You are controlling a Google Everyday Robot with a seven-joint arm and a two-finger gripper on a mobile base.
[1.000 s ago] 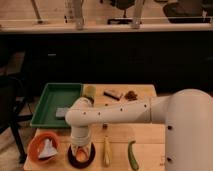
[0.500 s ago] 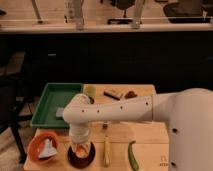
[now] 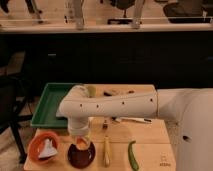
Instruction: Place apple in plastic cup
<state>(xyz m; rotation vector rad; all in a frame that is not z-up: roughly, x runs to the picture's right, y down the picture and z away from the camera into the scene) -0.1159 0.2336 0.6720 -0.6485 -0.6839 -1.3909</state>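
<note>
The gripper (image 3: 80, 141) hangs over a dark round dish (image 3: 72, 159), jaws clenched, the small round orange-yellow apple (image 3: 82, 145) apparently below them. The yellow-green see-through plastic cup (image 3: 91, 91) stands well behind them. Grasp, lift, carry and drop remain.

Your white arm (image 3: 115, 105) ends in a pale gripper (image 3: 80, 136) near the front left edge of the light wooden table (image 3: 150, 135), over an orange apple (image 3: 81, 144) and a dark reddish-brown dish (image 3: 80, 156). The plastic cup (image 3: 91, 90) is yellow-green, the tray (image 3: 47, 107) green, the bowl (image 3: 42, 147) orange.
</note>
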